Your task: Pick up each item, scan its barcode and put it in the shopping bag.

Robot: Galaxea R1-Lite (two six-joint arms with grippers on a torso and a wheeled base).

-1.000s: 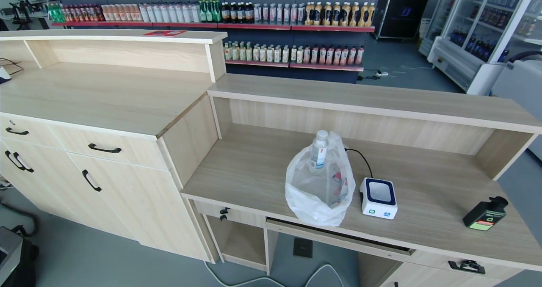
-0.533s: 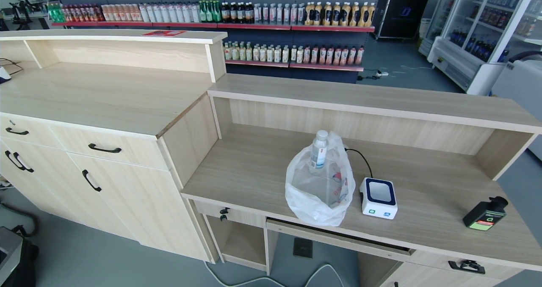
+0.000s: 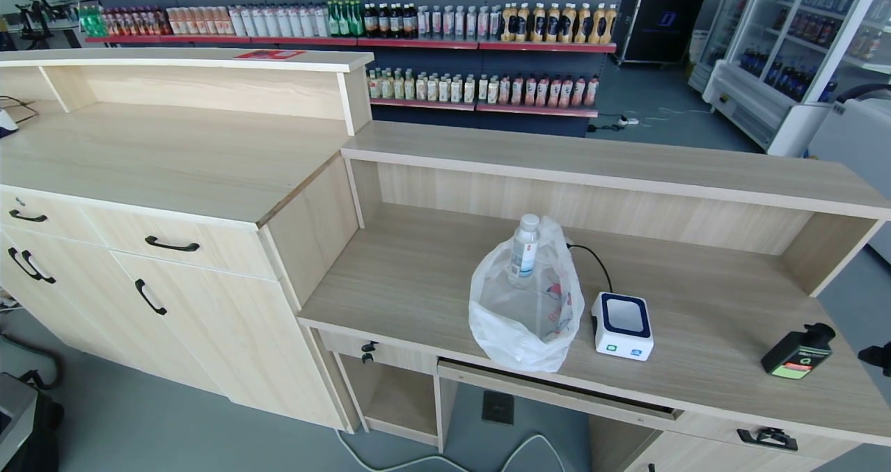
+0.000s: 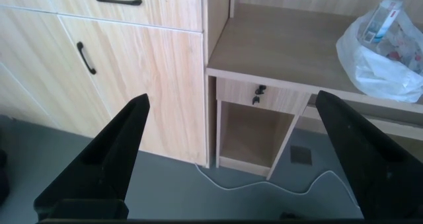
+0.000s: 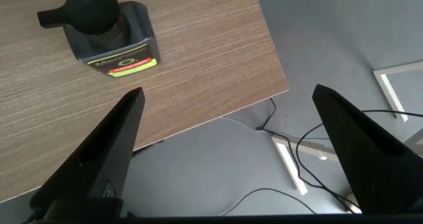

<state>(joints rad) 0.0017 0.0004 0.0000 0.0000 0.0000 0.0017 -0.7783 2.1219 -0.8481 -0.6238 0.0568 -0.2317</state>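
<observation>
Against the frames from a second and half a second before, one thing differed: a dark part of the right gripper (image 3: 878,358) had come in at the right edge of the head view, just beyond the desk's end and near the black bottle (image 3: 797,352). Nothing on the desk (image 3: 418,277) had shifted. The shopping bag (image 3: 518,322) sat at the same spot near the front edge, the clear bottle (image 3: 524,253) stood upright in it with its cap above the rim, and the scanner (image 3: 621,324) lay just beside the bag on its right, its cable (image 3: 592,257) running back behind the bag. The black bottle, with its round cap and short spout, sat well to the right of the scanner, close to the desk's right end, untouched.

In the right wrist view, the right gripper hung above the desk's right front corner with its two fingers spread wide and nothing between them. The black bottle lay ahead of the fingers, nearer to one of them, and grey floor with loose cables showed past the corner.

The left gripper (image 4: 232,97) was held back in front of the desk, higher than its top, its fingers likewise wide apart and empty. Its view faced the cabinet doors (image 4: 132,85), the small locked drawer (image 4: 261,95) and the opening under it, with the bag farther off on the desk.
</observation>
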